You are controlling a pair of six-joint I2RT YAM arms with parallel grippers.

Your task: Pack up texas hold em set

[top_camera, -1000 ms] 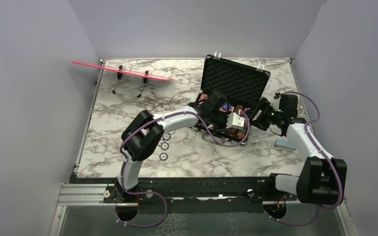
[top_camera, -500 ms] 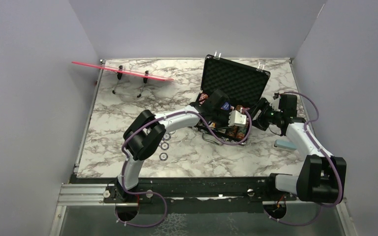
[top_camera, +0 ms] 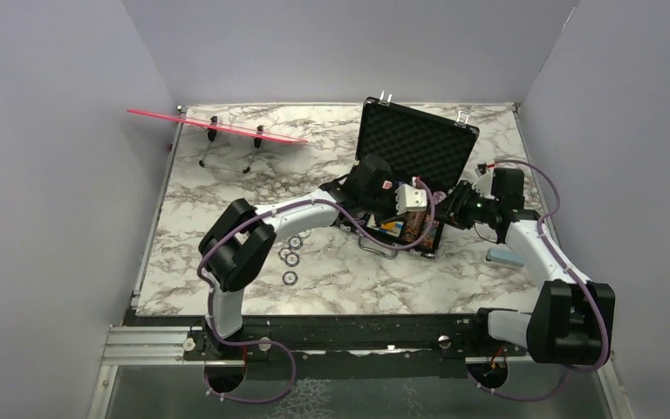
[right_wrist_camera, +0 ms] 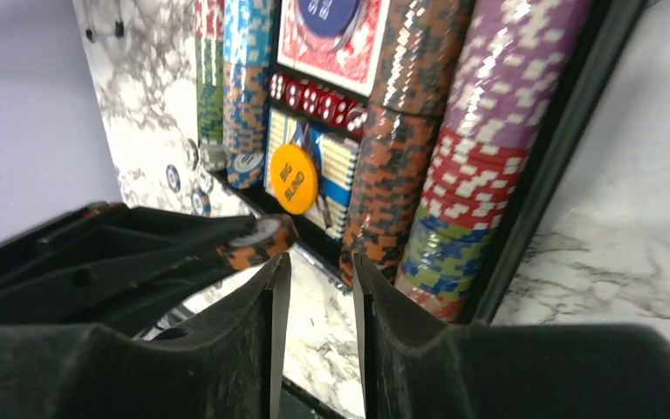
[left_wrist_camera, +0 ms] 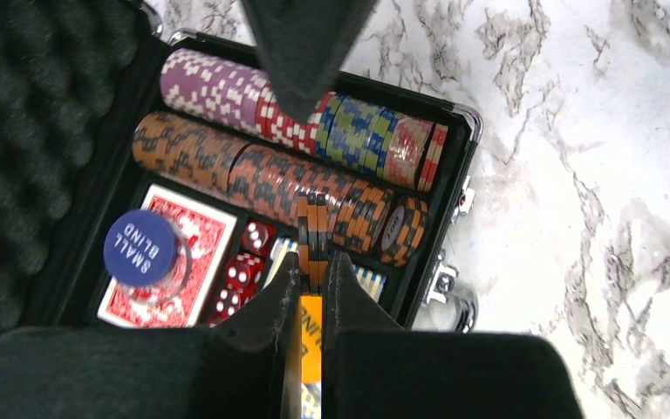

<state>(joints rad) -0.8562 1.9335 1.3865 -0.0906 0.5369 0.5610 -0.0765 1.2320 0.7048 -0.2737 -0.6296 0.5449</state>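
The black briefcase [top_camera: 414,140] stands open at the back right, its foam lid upright. Inside lie rows of chips: purple, red and green [left_wrist_camera: 253,100], and orange-black [left_wrist_camera: 253,170]. Beside them are a red card deck [left_wrist_camera: 201,253], red dice [left_wrist_camera: 242,271] and a blue "small blind" button [left_wrist_camera: 140,247]. My left gripper [left_wrist_camera: 312,266] is over the case, shut on a small stack of orange-black chips [left_wrist_camera: 312,229]. An orange "big blind" button [right_wrist_camera: 294,178] lies on a blue deck. My right gripper [right_wrist_camera: 314,262] is open and empty at the case's right end.
Several round buttons [top_camera: 290,257] lie on the marble table [top_camera: 227,201] left of the case. A light-blue block [top_camera: 504,257] sits at the right. A pink strip on wire legs [top_camera: 218,127] stands at the back left. Grey walls enclose the table.
My left gripper has moved up and toward the back over the case, with the chips in it. My right gripper has shifted slightly left toward the case.
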